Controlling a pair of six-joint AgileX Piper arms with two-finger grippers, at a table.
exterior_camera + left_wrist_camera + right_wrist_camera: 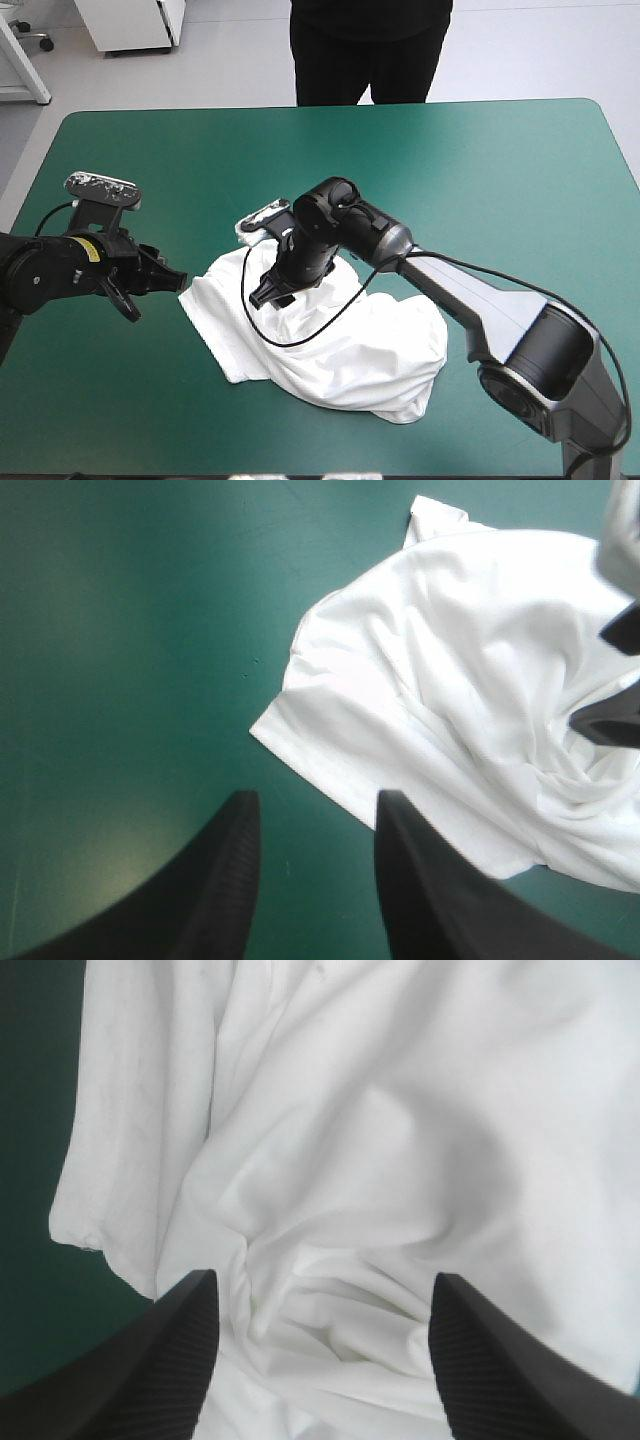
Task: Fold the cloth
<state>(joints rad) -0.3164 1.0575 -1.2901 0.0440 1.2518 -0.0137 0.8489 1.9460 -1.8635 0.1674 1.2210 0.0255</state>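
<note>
T-shirt crumpled | right gripper hides its far edge

The T-shirt lies on the tabletop, around its middle and somewhat toward the near edge. The left gripper sits just left of the T-shirt's left corner. The right gripper hangs over the T-shirt's far left part.

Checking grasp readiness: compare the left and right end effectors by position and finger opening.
The left end effector is over bare teal-green cover beside the T-shirt; the right end effector is above its crumpled middle. The left points down at a tilt; the right points down. The left's fingers stand closer together than the right's. Both are open, holding nothing.
</note>
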